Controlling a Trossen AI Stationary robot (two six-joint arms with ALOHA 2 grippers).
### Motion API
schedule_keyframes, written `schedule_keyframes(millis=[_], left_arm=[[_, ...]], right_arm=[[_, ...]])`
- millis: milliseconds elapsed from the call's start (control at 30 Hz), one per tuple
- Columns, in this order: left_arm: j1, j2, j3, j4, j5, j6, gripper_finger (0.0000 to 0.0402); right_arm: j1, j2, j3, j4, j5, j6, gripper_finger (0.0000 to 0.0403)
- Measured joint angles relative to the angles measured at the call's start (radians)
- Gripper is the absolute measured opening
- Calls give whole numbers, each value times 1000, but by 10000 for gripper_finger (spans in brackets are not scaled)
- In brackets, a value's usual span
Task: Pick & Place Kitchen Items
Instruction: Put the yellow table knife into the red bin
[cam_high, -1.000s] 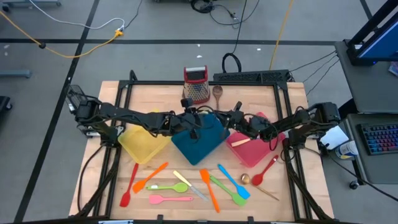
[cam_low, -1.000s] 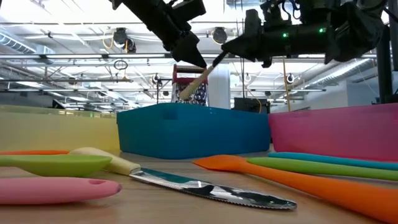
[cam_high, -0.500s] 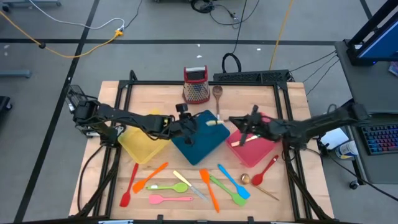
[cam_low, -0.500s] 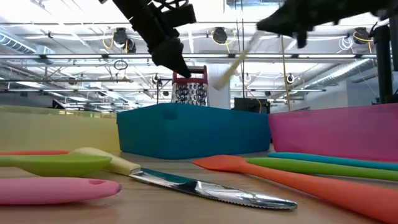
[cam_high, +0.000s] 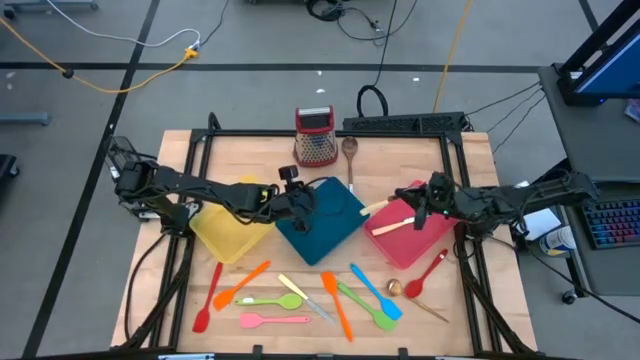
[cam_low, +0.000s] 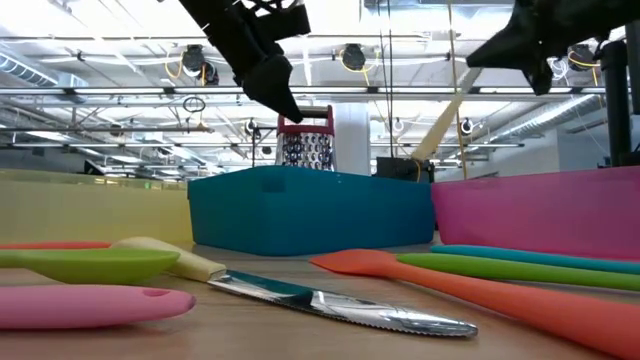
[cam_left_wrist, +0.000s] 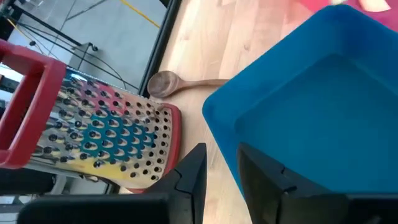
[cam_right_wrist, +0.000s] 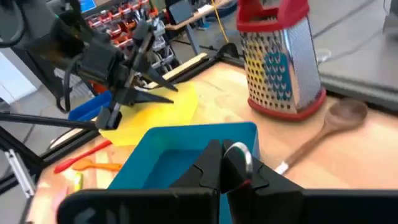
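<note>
My right gripper (cam_high: 421, 208) is shut on a pale-handled metal utensil (cam_high: 376, 207) above the left edge of the pink tray (cam_high: 402, 248). In the low view the pale handle (cam_low: 440, 120) slants down from the gripper (cam_low: 505, 50). My left gripper (cam_high: 299, 203) hovers open and empty over the teal tray (cam_high: 325, 232); its fingers show in its wrist view (cam_left_wrist: 221, 171). Another pale utensil (cam_high: 396, 226) lies in the pink tray. Several coloured spatulas and spoons (cam_high: 335, 300) lie on the table's near part. My right gripper pinches the utensil's metal end (cam_right_wrist: 240, 155) between its two fingers. The fingers come roughly level from the table's right. The pale handle (cam_high: 372, 208) sticks out past the fingertips toward the teal tray, tilted downward, and the utensil is lifted clear of both trays.
A yellow tray (cam_high: 226, 236) lies left of the teal one. A red-framed grater (cam_high: 315, 135) and a wooden spoon (cam_high: 350, 150) are at the far edge. A red spoon (cam_high: 428, 272) and a knife (cam_low: 330, 300) lie near the front.
The two grippers were both at the pale-handled utensil over the teal tray. My left gripper has let go and drawn back slightly toward the table's left. My right gripper has carried the utensil toward the table's right, over the pink tray's edge.
</note>
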Motion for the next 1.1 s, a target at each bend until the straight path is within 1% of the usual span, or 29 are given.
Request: schedule_keyframes(millis=[100, 233, 300, 400, 500, 567, 667, 767, 867, 1000, 1100], left_arm=[[0, 0, 0, -30, 0, -14, 93], [0, 0, 0, -59, 0, -37, 93], [0, 0, 0, -64, 0, -45, 93], [0, 0, 0, -78, 0, -44, 93], [0, 0, 0, -93, 0, -44, 93], [0, 0, 0, -113, 0, -46, 93], [0, 0, 0, -133, 0, -69, 93], [0, 0, 0, -151, 0, -91, 93], [0, 0, 0, -150, 0, -112, 93], [0, 0, 0, -153, 0, -111, 93], [0, 0, 0, -151, 1, -111, 93]], right_arm=[[0, -44, 0, -119, -44, 83, 0], [0, -83, 0, -326, -48, 249, 0], [0, -94, 0, -409, -48, 308, 0], [0, -114, 0, -480, -48, 358, 0], [0, -127, 0, -530, -50, 371, 0], [-1, -123, -4, -542, -74, 414, 0], [0, -116, -55, -490, -101, 453, 0], [-1, -111, -149, -370, -96, 487, 0], [-2, -112, -248, -211, -105, 499, 1], [-3, -115, -341, -32, -211, 447, 7], [-3, -115, -365, -7, -275, 433, 9]])
